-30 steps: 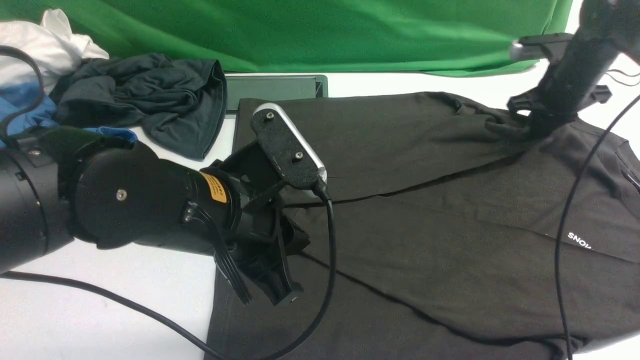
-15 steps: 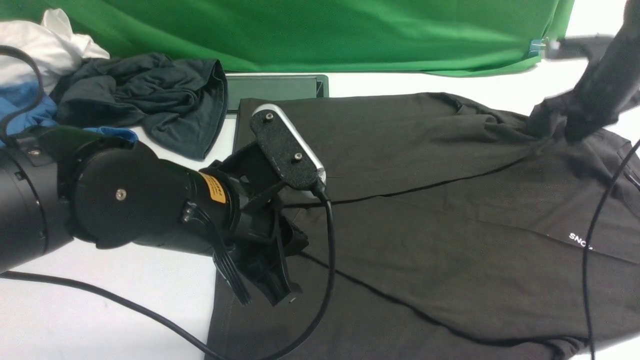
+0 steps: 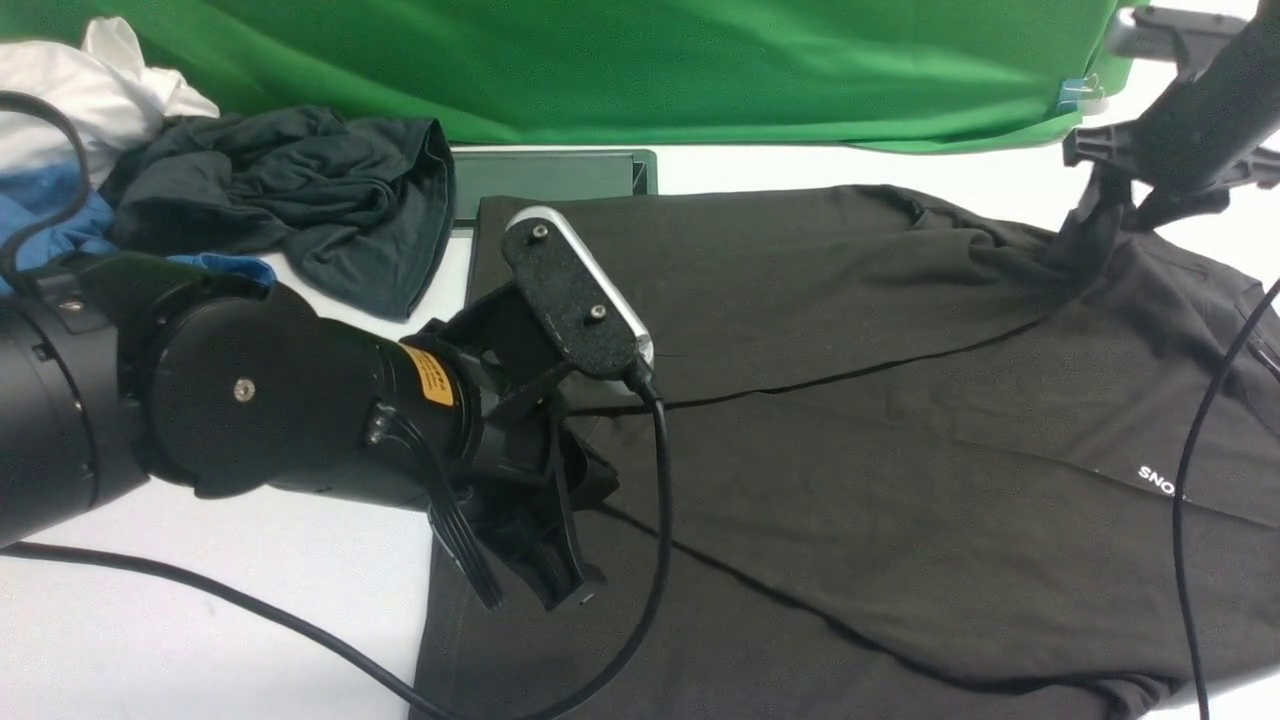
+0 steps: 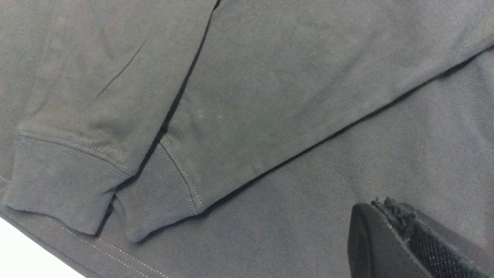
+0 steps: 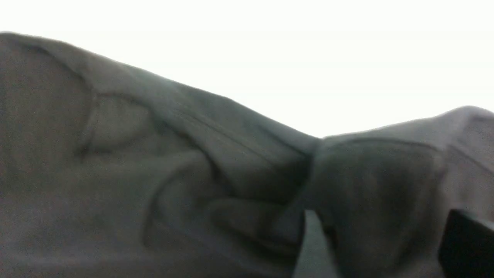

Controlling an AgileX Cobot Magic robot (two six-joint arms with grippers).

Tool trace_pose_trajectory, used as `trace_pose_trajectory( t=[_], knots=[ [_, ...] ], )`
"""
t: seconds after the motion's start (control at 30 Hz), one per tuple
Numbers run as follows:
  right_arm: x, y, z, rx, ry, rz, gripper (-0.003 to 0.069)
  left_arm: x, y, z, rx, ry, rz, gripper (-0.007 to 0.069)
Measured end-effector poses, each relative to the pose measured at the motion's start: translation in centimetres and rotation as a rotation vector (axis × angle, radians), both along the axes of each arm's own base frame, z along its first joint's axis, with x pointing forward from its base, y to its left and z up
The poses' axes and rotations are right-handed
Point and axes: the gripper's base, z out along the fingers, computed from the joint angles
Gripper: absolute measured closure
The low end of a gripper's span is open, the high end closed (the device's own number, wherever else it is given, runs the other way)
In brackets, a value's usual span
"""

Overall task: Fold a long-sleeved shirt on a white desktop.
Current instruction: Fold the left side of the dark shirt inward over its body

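Left wrist cam: long-sleeved shirt point(image 4: 293, 77) fills almost the whole frame, brownish-black knit lying flat. Two sleeves run in from 12 and 2 o'clock and end side by side toward 7 o'clock. Ribbed first cuff point(image 4: 58, 185) sits at 8 o'clock, second cuff point(image 4: 158, 193) just beside it at 7, edges touching or slightly overlapped, dark gap line between the sleeves. Stitched hem point(image 4: 96, 239) runs under both cuffs. Sliver of white desktop point(image 4: 23, 258) at the 7-8 o'clock corner. Left gripper point(image 4: 382, 216) at 4-5 o'clock, jaws pressed together, mesh-textured pad point(image 4: 428, 239) visible, over the shirt body.

Soft matt knit shirt point(image 3: 850, 450), seemingly smooth matt white desktop point(image 3: 150, 660).
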Motion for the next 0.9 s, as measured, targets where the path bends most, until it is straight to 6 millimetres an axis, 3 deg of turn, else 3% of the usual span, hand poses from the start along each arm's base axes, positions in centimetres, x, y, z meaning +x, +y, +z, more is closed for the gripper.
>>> trace_pose_trajectory(
  t=[0.33,0.4,0.47,0.5,0.57,0.63,0.9],
  knots=[
    [0.6,0.2,-2.5,0.048,0.028,-0.033,0.0237,0.0,0.0,0.0,-0.003,-0.005,0.002,0.0606],
    [0.5,0.2,-2.5,0.043,0.028,-0.020,0.0274,0.0,0.0,0.0,-0.003,-0.006,0.002,0.0606],
    [0.5,0.2,-2.4,0.028,0.031,0.018,0.0391,0.0,0.0,0.0,-0.003,-0.006,0.002,0.0606],
    [0.5,0.2,-2.4,0.029,0.033,0.018,0.0417,0.0,0.0,0.0,-0.003,-0.006,0.002,0.0606],
    [0.2,0.2,-2.3,0.018,0.053,0.039,0.0561,0.0,0.0,0.0,-0.003,-0.006,0.002,0.0606],
    [-0.1,0.1,-2.0,-0.001,0.077,0.054,0.0607,0.0,0.0,0.0,-0.003,-0.006,0.002,0.0606],
    [-1.5,-1.0,-0.8,-0.081,0.178,0.021,0.0617,0.0,0.0,0.0,0.000,0.000,0.001,0.0606]
  ],
)
